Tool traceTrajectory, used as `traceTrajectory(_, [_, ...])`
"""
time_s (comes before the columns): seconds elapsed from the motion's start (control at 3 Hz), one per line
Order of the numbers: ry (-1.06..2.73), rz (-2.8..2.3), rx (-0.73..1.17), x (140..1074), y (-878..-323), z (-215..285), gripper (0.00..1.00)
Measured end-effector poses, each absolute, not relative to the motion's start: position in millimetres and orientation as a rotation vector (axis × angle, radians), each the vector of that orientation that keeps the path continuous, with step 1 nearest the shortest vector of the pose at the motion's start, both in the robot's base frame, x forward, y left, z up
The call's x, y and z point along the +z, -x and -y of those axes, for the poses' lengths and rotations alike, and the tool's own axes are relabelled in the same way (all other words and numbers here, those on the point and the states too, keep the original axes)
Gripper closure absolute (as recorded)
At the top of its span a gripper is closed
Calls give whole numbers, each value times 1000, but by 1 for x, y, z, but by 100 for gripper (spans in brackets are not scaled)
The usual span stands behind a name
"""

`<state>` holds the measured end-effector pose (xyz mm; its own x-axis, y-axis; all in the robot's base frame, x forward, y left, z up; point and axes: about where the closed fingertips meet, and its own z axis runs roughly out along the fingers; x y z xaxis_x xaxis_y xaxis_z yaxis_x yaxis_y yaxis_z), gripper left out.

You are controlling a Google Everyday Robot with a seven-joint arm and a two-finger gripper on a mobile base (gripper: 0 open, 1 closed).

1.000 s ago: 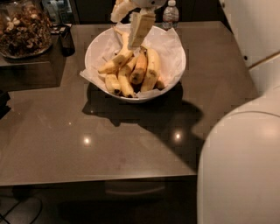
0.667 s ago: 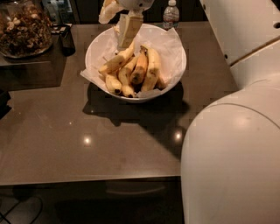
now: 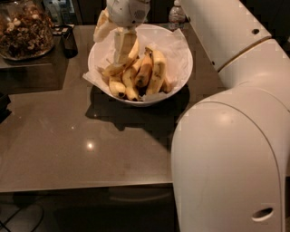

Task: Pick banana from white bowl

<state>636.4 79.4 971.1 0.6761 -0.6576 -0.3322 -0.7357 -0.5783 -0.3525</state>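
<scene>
Camera view, from the left: a glass jar of nuts [image 3: 20, 28] stands at the far left corner of the brown table [image 3: 68, 149], on a darker raised patch, with a small dark container [image 3: 69, 40] just beside it. Near the table's far edge sits the white bowl [image 3: 149, 100], lined with crumpled white paper [image 3: 174, 43]. The gripper [image 3: 120, 27] hangs over the bowl's far left rim, part open, and a pale end juts out to the left, clear of the rim and raised above the pile. A pale length reaches down from the gripper into the bowl; whether that is a banana or part of the gripper cannot be told. Lower in the bowl lie the bananas [image 3: 145, 72], yellow with dark tips, leaning against one another. A bottle [image 3: 176, 13] stands behind the bowl's right rim. The robot's white arm [image 3: 235, 136] fills the right side.
</scene>
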Motion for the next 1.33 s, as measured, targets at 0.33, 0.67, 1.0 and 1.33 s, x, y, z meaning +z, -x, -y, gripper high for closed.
traceTrajectory(0.33, [2460,-1112,284,945,-632,-76,40])
traceTrajectory(0.67, [2487,-1133,308,928,-631,-75,40])
traceTrajectory(1.0, [2497,-1121,256,934,-640,-80,38])
traceTrajectory(1.33, [2497,-1131,198,941,-653,-78,39])
